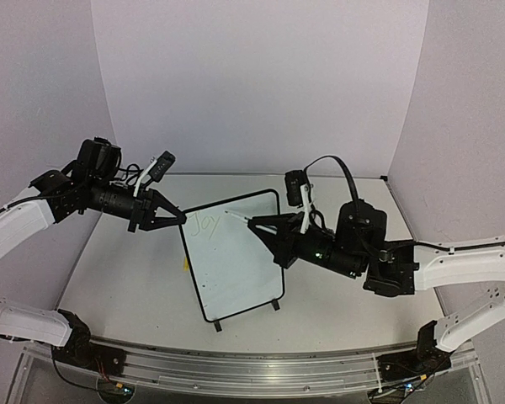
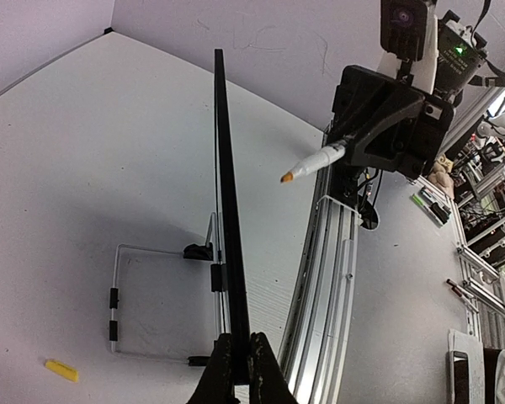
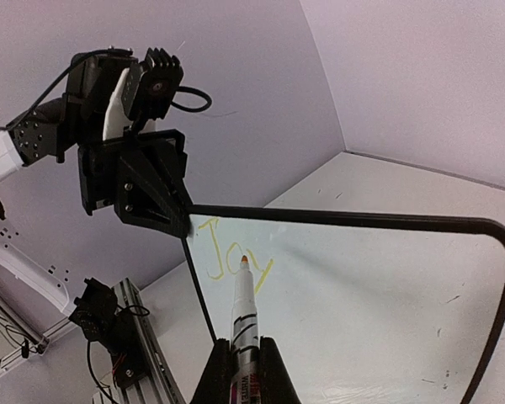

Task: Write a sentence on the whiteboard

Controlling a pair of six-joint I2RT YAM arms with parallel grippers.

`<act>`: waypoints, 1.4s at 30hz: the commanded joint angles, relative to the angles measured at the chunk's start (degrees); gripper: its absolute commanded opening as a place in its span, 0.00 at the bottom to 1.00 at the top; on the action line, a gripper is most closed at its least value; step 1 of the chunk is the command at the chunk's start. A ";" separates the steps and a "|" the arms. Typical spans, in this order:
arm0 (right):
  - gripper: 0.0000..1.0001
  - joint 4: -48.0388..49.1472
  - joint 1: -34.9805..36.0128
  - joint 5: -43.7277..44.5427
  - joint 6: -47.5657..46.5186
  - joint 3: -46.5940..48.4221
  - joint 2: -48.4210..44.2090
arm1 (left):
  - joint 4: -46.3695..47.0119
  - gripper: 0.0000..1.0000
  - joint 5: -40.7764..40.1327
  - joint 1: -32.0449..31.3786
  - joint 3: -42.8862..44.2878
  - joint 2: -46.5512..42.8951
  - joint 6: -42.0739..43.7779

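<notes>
Item 1. Small upright white whiteboard with thin black frame and rounded corners (image 1: 236, 261): stands on 2 small black feet (image 1: 219, 325) at the middle of the pale grey table (image 1: 126, 278), between the 2 arms. A thin wire stand (image 2: 118, 295) shows behind it.

Item 2. Faint yellowish-green handwriting (image 3: 231, 257): 1 word, "Joy", at the board's upper left.

Item 3. Left gripper (image 1: 178, 217): black fingers pressed together on the frame at the board's upper left corner.

Item 4. Right gripper (image 3: 244, 358): fingers pinching the barrel of a white marker pen with black bands and orange-yellow tip (image 3: 244, 311). The marker points at the board's face near the "y". In the left wrist view the tip stands just off the surface.

Item 5. Small yellow cap-like piece (image 2: 61, 369): lies on the table behind the whiteboard, apart from it.
</notes>
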 commanded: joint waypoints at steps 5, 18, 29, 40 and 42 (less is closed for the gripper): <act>0.00 -2.80 -0.19 8.28 -3.73 0.06 -1.67 | 0.90 0.00 1.83 -0.28 0.06 -0.29 0.51; 0.00 -3.76 -0.18 9.51 -4.85 2.44 1.06 | 0.91 0.00 2.02 -0.29 0.01 -0.33 0.51; 0.00 -3.77 -0.18 12.04 -5.05 2.26 0.02 | 0.90 0.00 2.03 -0.24 0.03 -0.40 0.55; 0.00 -2.68 -0.19 13.18 -5.63 1.49 -1.60 | 0.89 0.00 1.96 -0.25 0.02 -0.38 0.54; 0.00 -2.66 -0.19 13.21 -5.64 1.55 -1.64 | 0.86 0.00 1.90 -0.25 0.06 -0.36 0.55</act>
